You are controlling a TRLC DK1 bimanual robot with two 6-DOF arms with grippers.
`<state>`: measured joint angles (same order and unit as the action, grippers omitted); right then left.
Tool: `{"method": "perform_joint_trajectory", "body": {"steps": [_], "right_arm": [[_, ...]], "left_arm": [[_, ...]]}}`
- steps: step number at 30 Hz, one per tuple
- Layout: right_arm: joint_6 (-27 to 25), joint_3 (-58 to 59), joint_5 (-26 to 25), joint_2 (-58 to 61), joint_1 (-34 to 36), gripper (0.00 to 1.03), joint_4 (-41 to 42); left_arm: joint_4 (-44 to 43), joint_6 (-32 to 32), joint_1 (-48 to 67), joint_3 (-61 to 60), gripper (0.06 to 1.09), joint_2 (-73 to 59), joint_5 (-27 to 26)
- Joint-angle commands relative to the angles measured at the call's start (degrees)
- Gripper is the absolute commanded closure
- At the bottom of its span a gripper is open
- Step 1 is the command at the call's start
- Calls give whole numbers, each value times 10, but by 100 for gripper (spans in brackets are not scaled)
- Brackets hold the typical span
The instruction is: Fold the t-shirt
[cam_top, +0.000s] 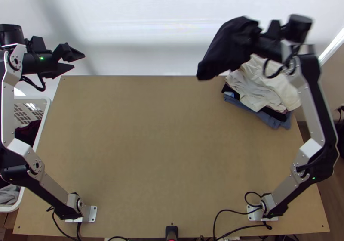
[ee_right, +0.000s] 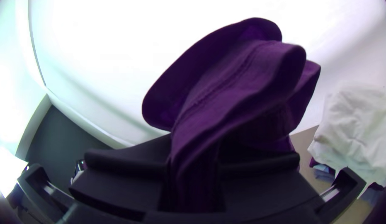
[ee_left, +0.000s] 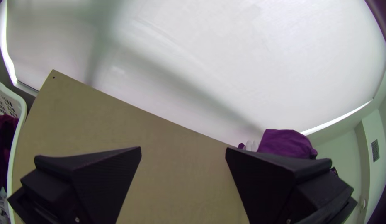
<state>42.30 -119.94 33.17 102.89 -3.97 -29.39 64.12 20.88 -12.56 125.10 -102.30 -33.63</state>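
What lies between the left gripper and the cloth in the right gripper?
Nothing: the top view shows a bare stretch from the left gripper to the cloth in the right gripper, with just the white backdrop behind.

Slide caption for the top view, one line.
Right gripper holds a dark, bunched garment aloft near a pile of clothes; left gripper open and empty.

Clothes pile [cam_top: 263, 90] at far right on table [cam_top: 150, 146], basket [cam_top: 32, 100] left alongside
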Motion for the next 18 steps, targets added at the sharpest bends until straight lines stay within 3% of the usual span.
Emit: {"method": "perform_joint_trajectory", "body": {"steps": [1,8,18], "right_arm": [[40,-82,18,13,44,100,16],[110,-142,61,49,125,100,73],[108,-126,136,100,180,100,79]], "left_arm": [[6,-11,-8,-16,10,25,-2],[6,-15,-11,-20,10,24,-2],[6,-15,-5,-20,10,23,-2]]}}
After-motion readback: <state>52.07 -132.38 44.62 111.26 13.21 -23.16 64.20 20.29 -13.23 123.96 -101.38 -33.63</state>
